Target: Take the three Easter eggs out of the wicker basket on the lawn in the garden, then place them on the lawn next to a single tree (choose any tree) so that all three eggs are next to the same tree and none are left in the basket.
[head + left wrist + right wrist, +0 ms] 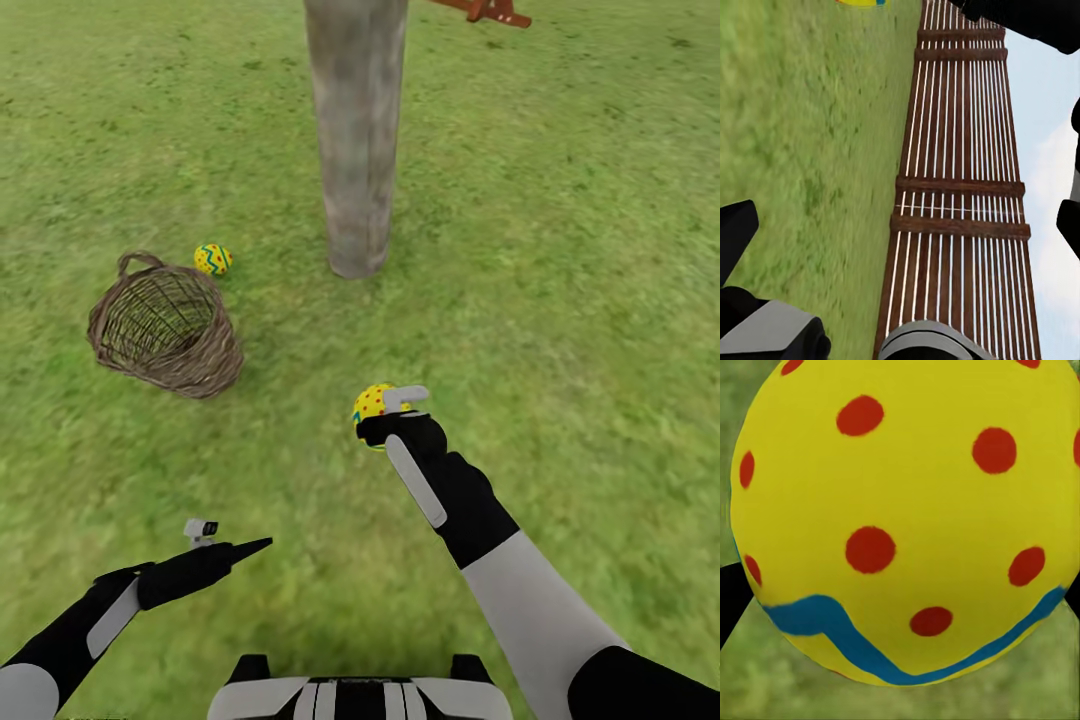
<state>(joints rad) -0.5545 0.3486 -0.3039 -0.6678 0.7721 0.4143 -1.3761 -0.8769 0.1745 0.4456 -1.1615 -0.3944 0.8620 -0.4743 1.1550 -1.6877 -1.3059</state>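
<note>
My right gripper [392, 412] is shut on a yellow Easter egg [370, 402] with red dots, held above the lawn [560, 300] in front of the tree. Seen close in the right wrist view, that egg [904, 517] also has a blue zigzag band. A second egg [213, 259] lies on the grass between the wicker basket [165, 325] and the grey tree trunk [356, 150]. The basket lies tipped, its mouth showing bare twigs inside. My left gripper [225, 538] hovers open low at the left, holding nothing.
A red-brown wooden object [485, 10] lies on the grass behind the tree. In the left wrist view a slatted wooden fence [960, 187] borders the grass, with sky beyond. Open grass spreads around the trunk on all sides.
</note>
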